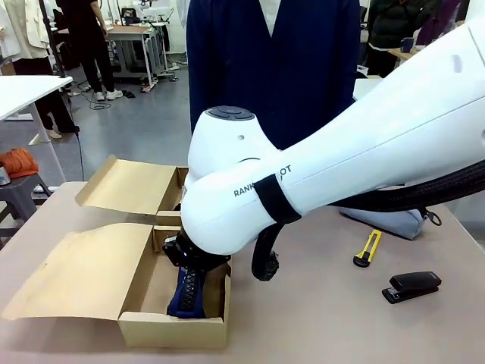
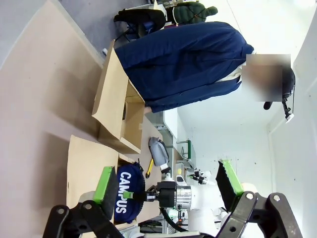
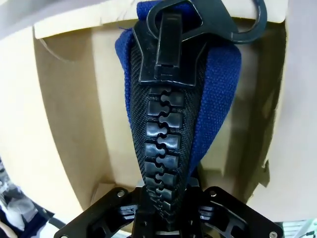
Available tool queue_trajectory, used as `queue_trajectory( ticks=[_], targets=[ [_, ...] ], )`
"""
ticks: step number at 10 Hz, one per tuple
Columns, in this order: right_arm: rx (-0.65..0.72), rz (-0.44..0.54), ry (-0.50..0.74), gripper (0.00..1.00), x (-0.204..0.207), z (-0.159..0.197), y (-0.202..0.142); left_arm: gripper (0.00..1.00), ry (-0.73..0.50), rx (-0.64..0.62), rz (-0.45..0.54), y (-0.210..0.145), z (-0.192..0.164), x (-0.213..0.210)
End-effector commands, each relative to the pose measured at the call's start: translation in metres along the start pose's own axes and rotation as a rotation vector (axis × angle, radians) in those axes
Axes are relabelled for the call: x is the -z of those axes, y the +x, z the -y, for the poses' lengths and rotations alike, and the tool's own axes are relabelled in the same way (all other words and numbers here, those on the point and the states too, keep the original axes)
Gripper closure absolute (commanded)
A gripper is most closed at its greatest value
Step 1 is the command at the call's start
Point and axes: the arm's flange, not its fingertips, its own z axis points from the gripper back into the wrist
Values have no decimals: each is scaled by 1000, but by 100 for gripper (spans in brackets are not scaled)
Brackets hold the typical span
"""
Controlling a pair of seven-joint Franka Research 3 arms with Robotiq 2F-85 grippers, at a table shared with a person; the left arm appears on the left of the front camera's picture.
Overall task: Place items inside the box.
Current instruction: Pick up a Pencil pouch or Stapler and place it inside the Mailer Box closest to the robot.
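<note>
- Mostly the front view is taken up by the right arm, which crosses from 3 o'clock and bends down toward 7 o'clock, into the box (image 1: 170, 330).
- The right gripper (image 1: 188, 267) is clamped on the case (image 1: 188, 299), which is lengthwise inside the box, close to its right-hand wall.
- In the right wrist view the case's black zip runs from 6 o'clock up to its pull at 12 o'clock. The fingers show as black bases either side, and the pads are hidden behind the navy cloth.
- Whether the case's underside touches the box floor cannot be told, because the near wall cuts it off.
- The left gripper (image 2: 166, 173) hangs with its jaws wide apart and nothing between the green pads. Beyond it the case shows the white word "CAMPUS", with the far part of the case out of sight.
- Both box flaps lie open toward 9 o'clock.
- The pouch (image 1: 383, 220) sits on the table (image 1: 318, 318) at 3 o'clock, partly covered by the arm.
- The knife (image 1: 368, 248) lies just below the pouch.
- The stapler (image 1: 411, 287) lies near the knife, toward 4 o'clock, and apart from it.
- A person (image 1: 273, 68) in navy stands at 12 o'clock, cut off at the top edge.
</note>
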Motion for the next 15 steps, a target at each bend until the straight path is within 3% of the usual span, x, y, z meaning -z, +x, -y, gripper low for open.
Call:
queue_trajectory(
  ticks=[1, 3, 4, 5, 6, 7, 15],
  targets=[
    [5, -4, -1, 94, -6, -5, 4, 0, -21, 17, 5, -1, 1, 1],
    [3, -20, -18, 94, -3, -4, 3, 0, -21, 17, 5, -1, 1, 1],
    [1, -28, -13, 80, -4, -4, 3, 0, -21, 17, 5, -1, 1, 1],
    [-10, -31, -20, 37, -4, -3, 3, 0, -21, 17, 5, -1, 1, 1],
    [-11, -29, -13, 23, -4, -2, 3, 0, -21, 17, 5, -1, 1, 1],
    [-16, -31, 7, 0, -5, -1, 3, 0, -21, 17, 5, -1, 1, 1],
    [-65, -28, 29, 0, -12, 2, -1, 0, -21, 17, 5, -1, 1, 1]
  ],
)
